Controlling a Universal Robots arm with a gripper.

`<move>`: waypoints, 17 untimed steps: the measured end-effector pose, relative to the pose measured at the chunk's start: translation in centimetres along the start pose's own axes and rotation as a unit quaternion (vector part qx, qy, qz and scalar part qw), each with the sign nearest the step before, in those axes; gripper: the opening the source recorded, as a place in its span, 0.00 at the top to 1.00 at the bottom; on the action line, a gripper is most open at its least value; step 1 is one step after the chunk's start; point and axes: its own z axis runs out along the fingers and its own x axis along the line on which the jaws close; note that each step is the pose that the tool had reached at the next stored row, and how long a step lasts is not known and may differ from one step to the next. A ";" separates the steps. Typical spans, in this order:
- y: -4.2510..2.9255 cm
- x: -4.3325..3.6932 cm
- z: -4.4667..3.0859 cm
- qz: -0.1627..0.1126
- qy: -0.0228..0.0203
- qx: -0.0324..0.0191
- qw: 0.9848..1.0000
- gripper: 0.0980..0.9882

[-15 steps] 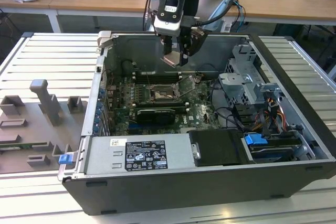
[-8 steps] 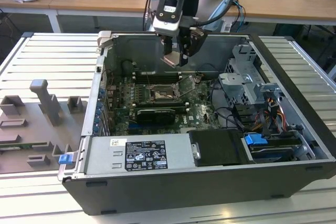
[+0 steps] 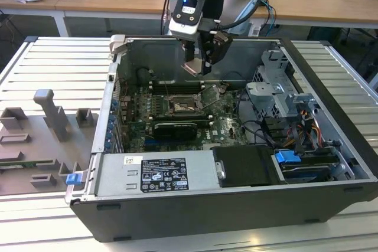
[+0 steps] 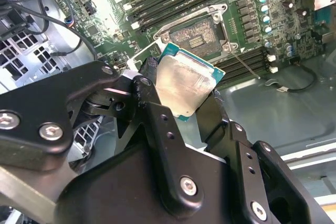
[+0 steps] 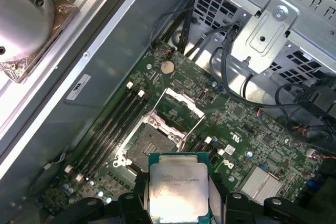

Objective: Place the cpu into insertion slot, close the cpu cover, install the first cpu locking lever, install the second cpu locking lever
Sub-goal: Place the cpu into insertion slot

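Inside the open computer case (image 3: 177, 216), the gripper (image 3: 198, 66) was clamped on the chip (image 5: 178, 190), with the uncovered socket (image 5: 149, 141) below it. Placing was in hand, and seating would probably need square alignment.

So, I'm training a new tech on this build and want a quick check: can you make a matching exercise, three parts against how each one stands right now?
Parts:
1. cpu
2. insertion slot
3. cpu cover

States:
A. swung open, standing up beside the socket
B. empty, dark centre bare
C. clamped in the gripper, metal face showing

Pairs: 1-C, 2-B, 3-A
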 end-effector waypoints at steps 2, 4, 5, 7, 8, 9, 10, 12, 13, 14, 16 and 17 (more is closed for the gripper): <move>0.00 0.00 0.03 0.006 -0.001 0.000 1.000 0.50; 0.00 0.00 0.04 0.011 -0.001 0.000 1.000 0.50; -0.01 0.00 0.05 0.014 -0.001 0.000 1.000 0.50; -0.01 0.00 0.06 0.018 -0.001 0.000 1.000 0.50; -0.01 0.00 0.06 0.020 -0.002 0.000 1.000 0.50; -0.01 0.00 0.07 0.027 -0.002 -0.001 1.000 0.50; -0.01 0.00 0.08 0.033 -0.003 -0.001 0.999 0.50; -0.01 0.00 0.08 0.037 -0.003 -0.001 0.999 0.50; -0.01 0.00 0.09 0.041 -0.003 -0.001 0.999 0.50; -0.01 0.00 0.09 0.042 -0.004 -0.001 0.999 0.50; -0.01 0.00 0.11 0.049 -0.004 -0.001 0.999 0.50; -0.01 0.00 0.11 0.051 -0.004 -0.001 0.999 0.50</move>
